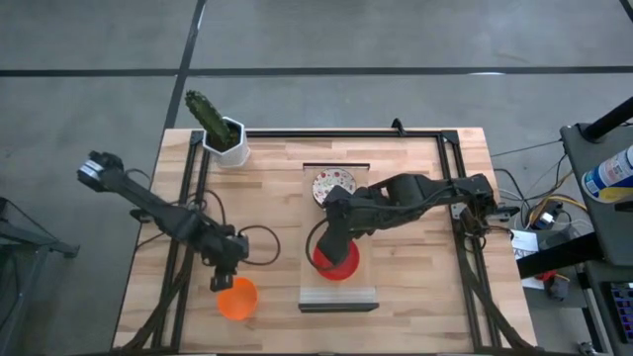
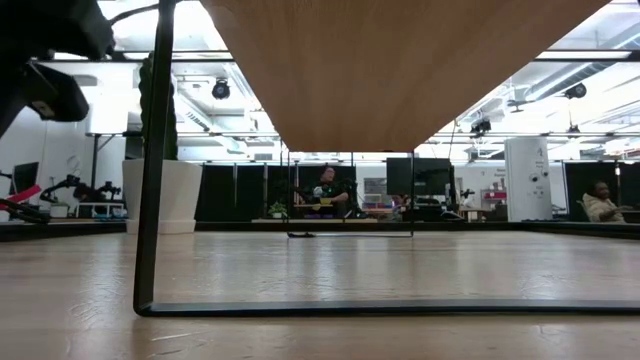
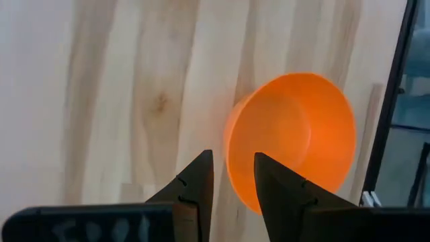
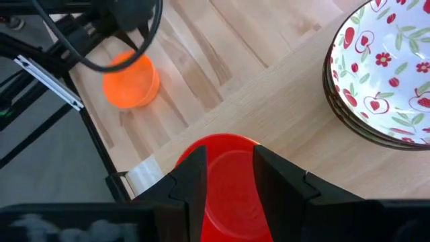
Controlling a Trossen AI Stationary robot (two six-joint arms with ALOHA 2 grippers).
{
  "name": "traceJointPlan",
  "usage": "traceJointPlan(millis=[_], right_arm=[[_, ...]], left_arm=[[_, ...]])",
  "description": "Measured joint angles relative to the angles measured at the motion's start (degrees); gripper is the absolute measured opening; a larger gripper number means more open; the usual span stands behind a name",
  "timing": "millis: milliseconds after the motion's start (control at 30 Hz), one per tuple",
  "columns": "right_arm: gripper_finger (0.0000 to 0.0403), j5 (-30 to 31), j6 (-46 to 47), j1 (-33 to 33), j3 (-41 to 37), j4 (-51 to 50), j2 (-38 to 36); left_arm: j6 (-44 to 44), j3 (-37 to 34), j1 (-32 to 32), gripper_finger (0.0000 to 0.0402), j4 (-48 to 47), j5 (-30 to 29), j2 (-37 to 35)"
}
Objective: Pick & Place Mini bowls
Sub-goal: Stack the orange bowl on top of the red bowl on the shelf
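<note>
- The right gripper (image 1: 332, 251) reaches from the table's right side to the middle of the table and sits over the red bowl (image 1: 336, 259); in the right wrist view its two dark fingers (image 4: 191, 176) are spread open over the bowl, with nothing pinched between them.
- The red bowl (image 4: 225, 178) rests on a pale rectangular board (image 1: 338, 287) laid down the centre of the wooden table (image 1: 415, 198), toward the board's near half.
- At the board's far end stands a stack of white patterned bowls (image 1: 333, 185), printed with small red fruit and flowers and nested one inside another (image 4: 383, 74).
- The left gripper (image 1: 226, 278) hangs just beyond the orange bowl (image 1: 237, 298), which sits on the bare wood near the table's near-left corner.
- In the left wrist view its fingers (image 3: 197, 185) are spread a little, with the orange bowl's (image 3: 292, 138) rim just past the tips; nothing is between them.
- A white square pot with a cactus (image 1: 226, 138) stands at the far-left corner.
- A black metal frame (image 1: 346, 132) runs along the table's far edge and sides.
</note>
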Motion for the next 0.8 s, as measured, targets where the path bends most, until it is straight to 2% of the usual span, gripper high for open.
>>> traceJointPlan(millis=[333, 800], right_arm=[[0.0104, -0.10, 0.18, 0.00, -0.02, 0.96, 0.00], [0.0102, -0.08, -0.01, 0.00, -0.04, 1.27, 0.02]], left_arm=[[0.03, -0.35, -3.31, 0.0100, 5.69, 0.81, 5.98], [0.13, -2.92, -3.48, 0.0100, 5.78, -0.34, 13.26]])
